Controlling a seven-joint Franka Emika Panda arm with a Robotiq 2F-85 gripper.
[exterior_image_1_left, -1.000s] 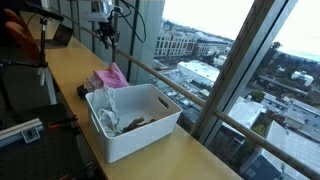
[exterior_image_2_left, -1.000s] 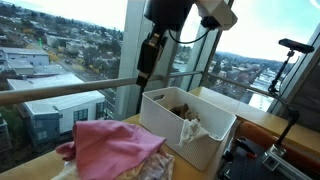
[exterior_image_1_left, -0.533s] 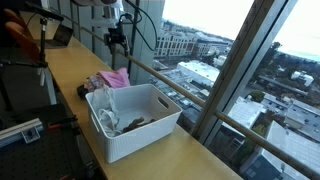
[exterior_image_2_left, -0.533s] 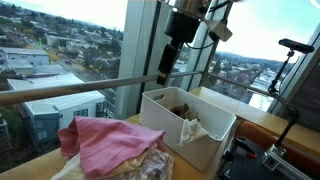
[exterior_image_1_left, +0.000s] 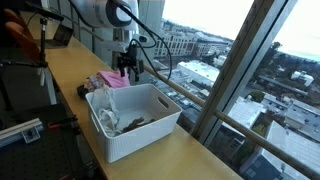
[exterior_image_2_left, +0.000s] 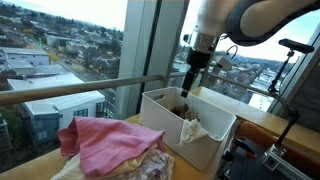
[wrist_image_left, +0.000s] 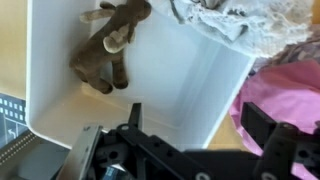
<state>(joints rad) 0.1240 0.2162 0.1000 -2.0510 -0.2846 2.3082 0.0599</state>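
The white bin (wrist_image_left: 190, 85) is textured plastic; the brown toy animal (wrist_image_left: 105, 50) looks fuzzy and soft; the pink cloth (exterior_image_2_left: 105, 140) is soft and crumpled; the table (exterior_image_1_left: 60, 70) is smooth wood.

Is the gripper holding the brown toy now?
No, the toy lies on the floor of the bin, apart from the open, empty gripper.

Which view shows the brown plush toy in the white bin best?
The wrist view: the brown plush toy shows large and clear on the floor of the white bin, seen from above. In both exterior views it is only a small brown patch, partly hidden by the bin's wall.
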